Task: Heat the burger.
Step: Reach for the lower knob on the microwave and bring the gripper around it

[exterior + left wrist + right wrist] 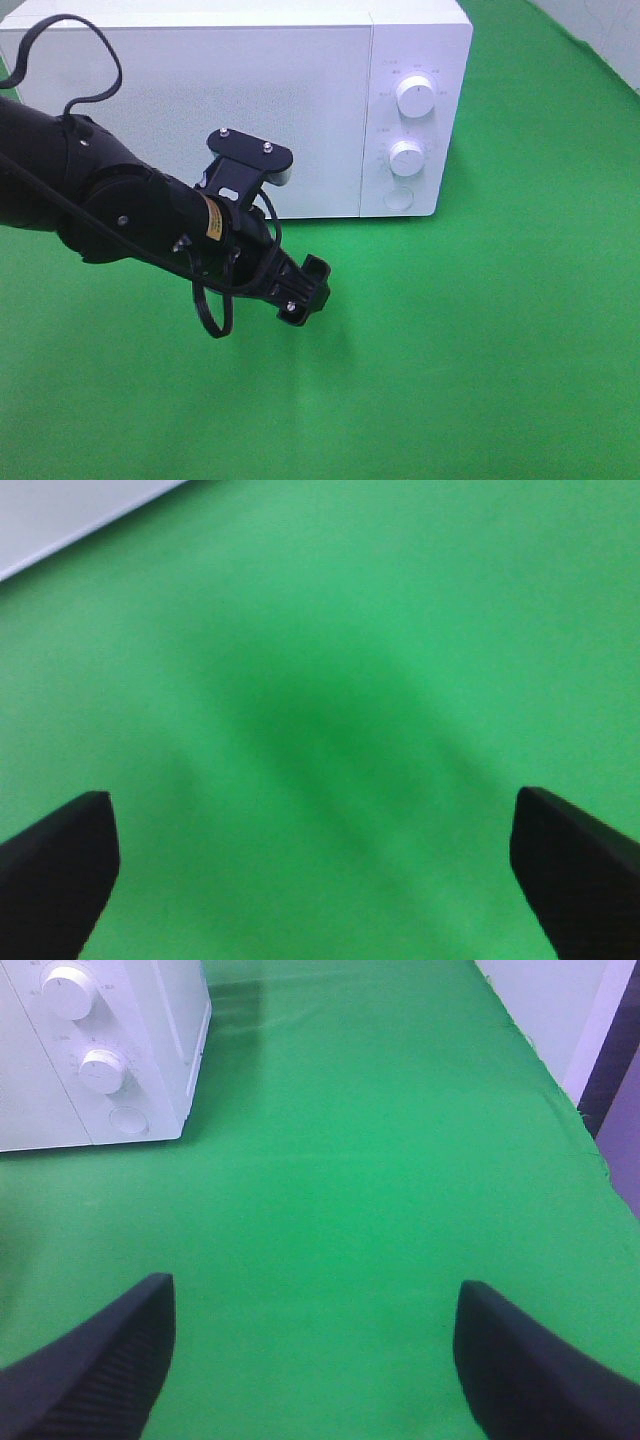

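Spread wide and gripping nothing: left black two-fingered claw, above the green cloth table cover. Just beyond it, white boxy microwave, door shut, two round white knobs off to one side. Likewise released and empty: right black claw. Cannot tell where the burger lies; seen in no view.

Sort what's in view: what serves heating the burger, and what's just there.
For the job:
- microwave, door shut
- its two knobs
- left gripper and right gripper, both open and empty
- the burger itself is not in view

Just there:
- green cloth under everything
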